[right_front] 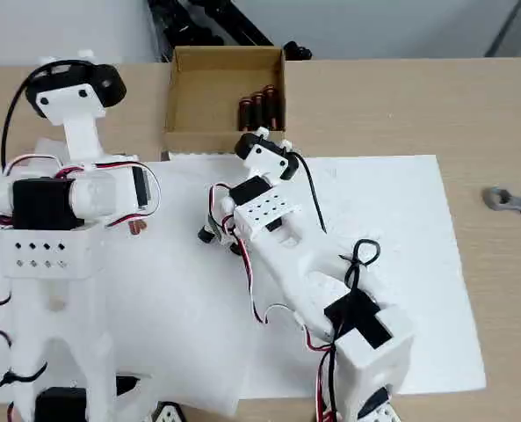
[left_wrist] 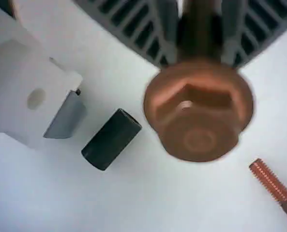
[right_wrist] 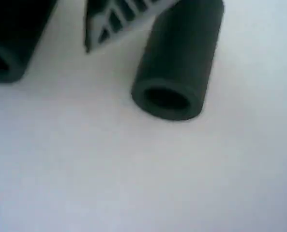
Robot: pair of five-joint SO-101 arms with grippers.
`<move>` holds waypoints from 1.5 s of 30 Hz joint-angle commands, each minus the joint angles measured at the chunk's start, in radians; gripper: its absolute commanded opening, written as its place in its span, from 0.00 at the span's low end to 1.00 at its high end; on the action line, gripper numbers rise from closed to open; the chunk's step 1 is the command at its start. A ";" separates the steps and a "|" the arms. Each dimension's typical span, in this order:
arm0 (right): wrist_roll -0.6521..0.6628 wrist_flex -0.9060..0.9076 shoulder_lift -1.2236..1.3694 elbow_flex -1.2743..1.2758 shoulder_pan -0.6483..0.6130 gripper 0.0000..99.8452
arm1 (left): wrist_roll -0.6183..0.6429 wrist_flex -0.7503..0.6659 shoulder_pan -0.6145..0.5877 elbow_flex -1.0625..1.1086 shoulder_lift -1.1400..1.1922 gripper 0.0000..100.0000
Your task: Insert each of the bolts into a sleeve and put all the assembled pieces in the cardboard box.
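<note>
high view took in the wooden table [right_front: 488, 105], the biggest thing there, with the cardboard box [right_front: 207, 98] standing open at its far middle. a white sheet [right_front: 392, 220] covered the table on the arms' side of the box, its far edge just beside the box's near wall. the left arm [right_front: 54, 255] stood to the left of the box. the right arm [right_front: 313, 281] stretched from well short of the box up toward its near wall. inside the box, against its right wall, lay a row of finished pieces [right_front: 260, 110], copper bolts in dark sleeves. a wrench [right_front: 510, 200] lay on bare table far to the right of the box.

the right gripper [right_front: 214, 230] hung low over the sheet, short of the box's near wall. in the right wrist view one ribbed finger [right_wrist: 119, 21] showed, and i could not tell whether the fingers were apart or together. a black sleeve [right_wrist: 174, 63] lay just beside that finger, its open end toward the camera, and another sleeve [right_wrist: 10, 41] lay a little apart from it.

in the left wrist view the left gripper [left_wrist: 200, 53] was clamped on a copper bolt [left_wrist: 199, 113], head toward the camera, shaft between the ribbed fingers. a loose sleeve [left_wrist: 112, 139] lay on the sheet near it, outside the box. a second bolt [left_wrist: 274, 186] lay there too.
</note>
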 commanded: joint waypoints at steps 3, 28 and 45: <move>-0.008 -0.013 0.025 -0.026 -0.005 0.17 | -0.005 0.015 0.006 0.001 -0.038 0.01; 0.083 0.117 0.028 -0.026 0.021 0.01 | -0.037 0.017 0.006 0.001 -0.044 0.01; 0.288 0.199 -0.444 -0.021 0.022 0.01 | -0.041 0.011 0.006 -0.002 -0.044 0.01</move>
